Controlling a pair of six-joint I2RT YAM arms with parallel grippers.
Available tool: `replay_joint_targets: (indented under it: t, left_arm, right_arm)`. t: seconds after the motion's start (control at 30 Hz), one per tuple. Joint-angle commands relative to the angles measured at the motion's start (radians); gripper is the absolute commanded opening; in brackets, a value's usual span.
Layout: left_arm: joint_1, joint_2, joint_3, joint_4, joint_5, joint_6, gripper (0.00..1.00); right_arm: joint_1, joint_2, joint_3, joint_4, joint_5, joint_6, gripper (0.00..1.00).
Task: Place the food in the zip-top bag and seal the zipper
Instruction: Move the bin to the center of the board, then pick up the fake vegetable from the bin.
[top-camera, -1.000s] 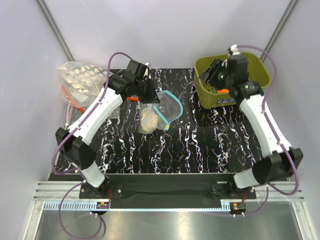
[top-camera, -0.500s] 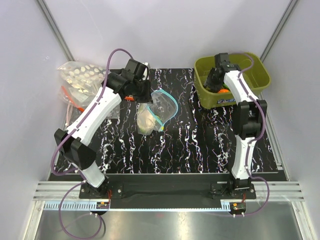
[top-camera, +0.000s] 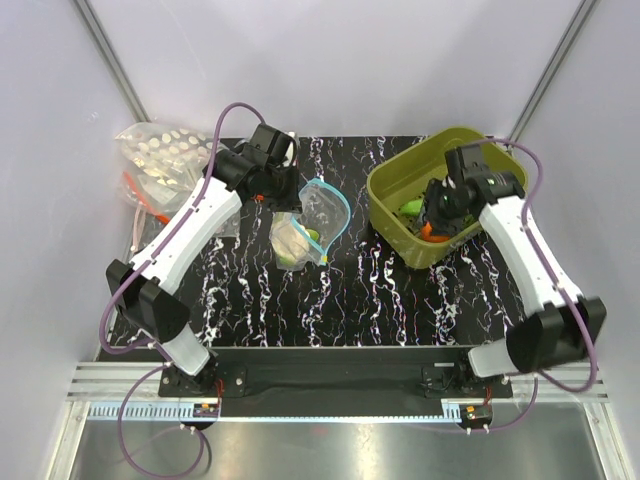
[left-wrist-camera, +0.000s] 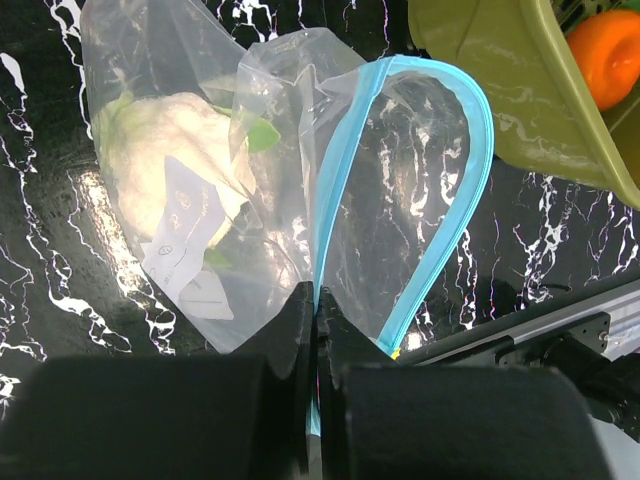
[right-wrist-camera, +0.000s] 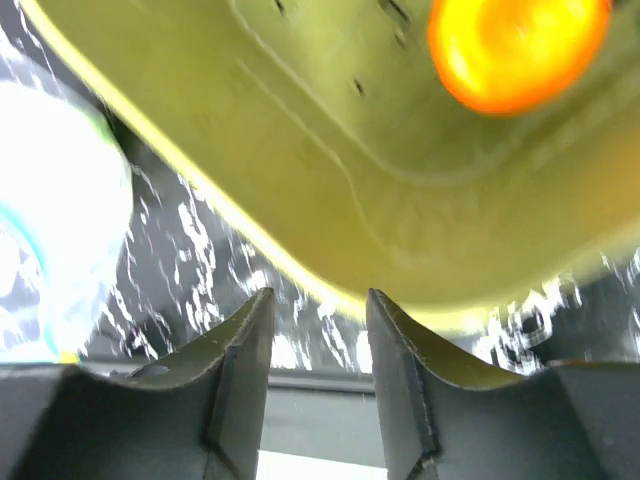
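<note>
My left gripper (top-camera: 292, 190) (left-wrist-camera: 318, 300) is shut on the teal-blue zipper (left-wrist-camera: 440, 250) strip of the clear zip-top bag (top-camera: 322, 212) and holds its mouth open. A pale cream piece (left-wrist-camera: 170, 150) (top-camera: 288, 240) and a green piece (left-wrist-camera: 262, 133) lie inside the bag. My right gripper (top-camera: 440, 208) (right-wrist-camera: 318, 305) is open and empty, over an olive basket (top-camera: 392, 190) (right-wrist-camera: 400, 210) that is turned toward the bag. A round orange piece (right-wrist-camera: 515, 45) (top-camera: 432, 232) and a green piece (top-camera: 412, 210) lie in the basket.
A clear bag of white round pieces (top-camera: 165, 150) and a clear bag with a red-orange strip (top-camera: 145, 195) lie at the table's back left. The black marbled table (top-camera: 380, 300) has walls close on both sides.
The olive basket has slid left toward the bag and turned. My right gripper has moved back and down over it. My left gripper keeps hold of the bag, which shifted slightly.
</note>
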Motion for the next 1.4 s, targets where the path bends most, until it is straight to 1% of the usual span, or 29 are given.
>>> replay_joint_targets:
  t: [0.0, 0.03, 0.1, 0.13, 0.2, 0.23, 0.3, 0.33, 0.37, 0.4, 0.47, 0.53, 0.6, 0.67, 0.7, 0.77, 0.83, 0.97, 1.1, 1.13, 1.17, 1.23, 1.27, 1.3, 1.33, 1.37]
  left_arm:
    - [-0.001, -0.026, -0.003, 0.021, -0.007, 0.018, 0.00]
    - [0.000, -0.025, -0.005, 0.022, -0.004, 0.018, 0.00]
    - [-0.001, -0.017, -0.002, 0.025, -0.005, 0.017, 0.00]
    - [0.000, -0.014, -0.002, 0.030, -0.007, 0.018, 0.00]
    - [-0.001, 0.001, 0.014, 0.031, -0.016, 0.027, 0.00]
    - [0.000, 0.015, 0.024, 0.027, -0.027, 0.032, 0.00]
    - [-0.001, 0.027, 0.060, 0.015, -0.039, 0.052, 0.00]
    - [0.000, 0.039, 0.070, 0.009, -0.054, 0.057, 0.00]
    - [-0.001, 0.044, 0.084, 0.002, -0.060, 0.070, 0.00]
    - [-0.001, 0.050, 0.103, -0.008, -0.066, 0.075, 0.00]
    - [0.000, 0.061, 0.113, -0.011, -0.070, 0.087, 0.00]
    - [0.005, 0.072, 0.118, -0.010, -0.068, 0.090, 0.00]
    - [0.016, 0.081, 0.126, -0.008, -0.057, 0.101, 0.00]
    - [0.036, 0.087, 0.127, -0.011, -0.053, 0.103, 0.00]
    - [0.046, 0.087, 0.124, -0.010, -0.034, 0.097, 0.00]
    - [0.066, 0.087, 0.112, -0.002, -0.013, 0.084, 0.00]
    - [0.068, 0.083, 0.098, 0.004, -0.013, 0.084, 0.00]
    - [0.068, 0.058, 0.043, 0.012, -0.031, 0.070, 0.00]
    - [0.068, 0.009, -0.052, 0.042, -0.042, 0.061, 0.00]
    - [0.068, -0.017, -0.069, 0.054, -0.042, 0.058, 0.00]
    - [0.069, -0.028, -0.095, 0.067, -0.042, 0.052, 0.00]
    - [0.069, -0.045, -0.104, 0.068, -0.039, 0.050, 0.00]
    - [0.068, -0.048, -0.106, 0.061, -0.042, 0.050, 0.00]
    - [0.068, -0.051, -0.104, 0.058, -0.047, 0.054, 0.00]
    - [0.066, -0.057, -0.101, 0.053, -0.059, 0.057, 0.00]
    - [0.068, -0.059, -0.097, 0.045, -0.065, 0.063, 0.00]
  right_arm:
    - [0.001, -0.099, -0.053, -0.111, 0.049, 0.003, 0.55]
    - [0.001, -0.109, -0.058, -0.116, 0.069, 0.000, 0.59]
    - [-0.002, -0.112, -0.063, -0.089, 0.089, -0.026, 0.70]
    - [-0.002, -0.085, -0.052, -0.078, 0.118, -0.028, 0.86]
    - [-0.023, -0.033, 0.007, -0.056, 0.134, -0.048, 0.89]
    - [-0.029, 0.025, 0.029, -0.044, 0.137, -0.056, 0.92]
    - [-0.055, 0.087, 0.106, -0.015, 0.131, -0.059, 0.93]
    - [-0.068, 0.153, 0.133, -0.009, 0.108, -0.050, 0.94]
    - [-0.092, 0.188, 0.162, -0.012, 0.070, -0.005, 0.94]
    - [-0.094, 0.261, 0.230, -0.021, 0.062, 0.019, 0.94]
    - [-0.094, 0.329, 0.317, -0.041, 0.057, 0.079, 0.95]
    - [-0.094, 0.402, 0.348, -0.011, 0.057, 0.114, 0.96]
    - [-0.092, 0.437, 0.380, 0.014, 0.091, 0.150, 0.97]
    - [-0.092, 0.495, 0.408, 0.019, 0.157, 0.179, 0.97]
    - [-0.094, 0.542, 0.448, 0.007, 0.178, 0.197, 0.97]
    - [-0.092, 0.587, 0.500, -0.027, 0.194, 0.246, 0.97]
    - [-0.088, 0.627, 0.509, -0.009, 0.207, 0.276, 0.97]
    - [-0.086, 0.661, 0.462, 0.068, 0.267, 0.329, 0.96]
    - [-0.086, 0.699, 0.434, 0.082, 0.315, 0.352, 0.95]
    - [-0.088, 0.693, 0.408, 0.135, 0.323, 0.362, 0.95]
    - [-0.088, 0.680, 0.337, 0.181, 0.317, 0.360, 0.92]
    - [-0.086, 0.666, 0.293, 0.258, 0.324, 0.362, 0.88]
    - [-0.086, 0.670, 0.290, 0.269, 0.318, 0.352, 0.82]
    - [-0.086, 0.691, 0.310, 0.257, 0.316, 0.345, 0.81]
    - [-0.086, 0.699, 0.333, 0.225, 0.323, 0.339, 0.76]
    - [-0.086, 0.701, 0.344, 0.234, 0.320, 0.311, 0.70]
